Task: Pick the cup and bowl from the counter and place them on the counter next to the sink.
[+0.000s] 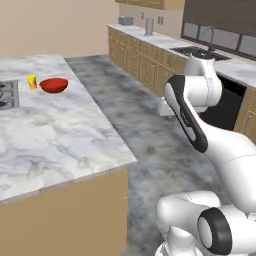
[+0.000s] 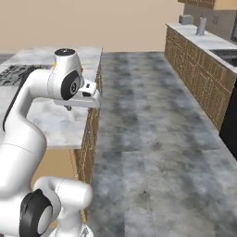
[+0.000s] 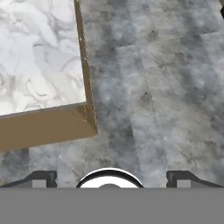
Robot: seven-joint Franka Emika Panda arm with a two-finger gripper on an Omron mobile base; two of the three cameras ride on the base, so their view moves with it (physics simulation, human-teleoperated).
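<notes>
Left to right in the left base view: a stovetop [image 1: 8, 94], cut off by the frame edge; one yellow cup [image 1: 32, 81]; just beside it, one red bowl [image 1: 54, 85]. Both stand on the island counter [image 1: 60, 135], well apart from the sink [image 1: 197, 52] on the far counter, whose basin is partly hidden behind the arm. No legible writing. In the hand view, the tool [image 3: 111, 177] stands released, jaws wide, over the floor [image 3: 166, 87] beside the counter's corner.

cup [image 1: 32, 81] just left of bowl [image 1: 54, 85] | both on counter [image 1: 60, 135] | stovetop [image 1: 8, 94] left of cup
</notes>
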